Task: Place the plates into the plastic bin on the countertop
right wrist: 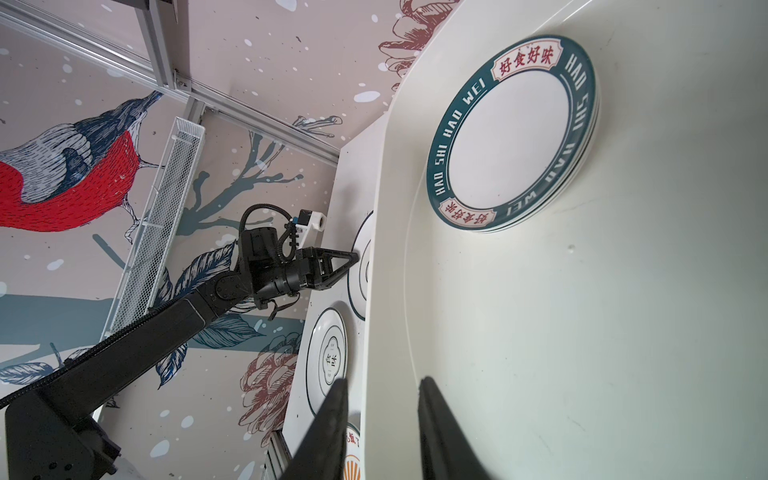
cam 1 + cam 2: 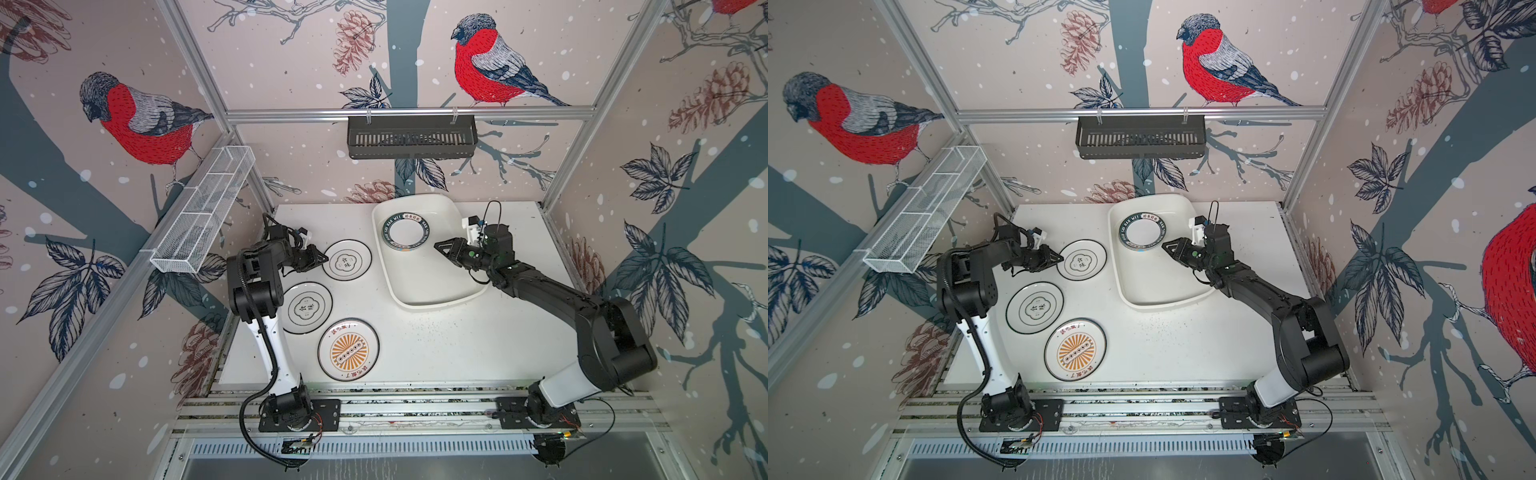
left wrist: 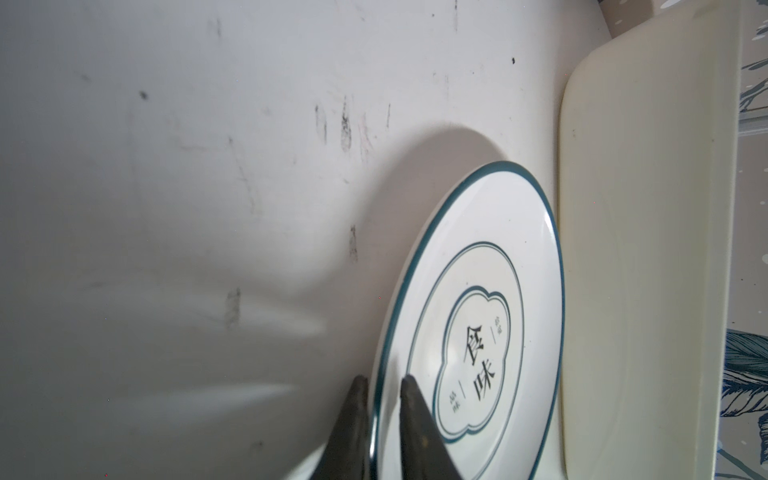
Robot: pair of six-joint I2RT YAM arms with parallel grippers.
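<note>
Left hand [image 3: 383, 380] pinches rim of far plate [image 3: 478, 249]; right hand [image 2: 437, 246] part-open, empty, over plastic bin [image 2: 432, 286].

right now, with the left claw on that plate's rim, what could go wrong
The left claw pinches only the thin rim of the character plate, so it could slip or tip once lifted.
That plate lies beside the plastic bin wall; a low carry might catch it.
The right claw hovers open over the bin by the stacked plates, so the arms might collide.
</note>
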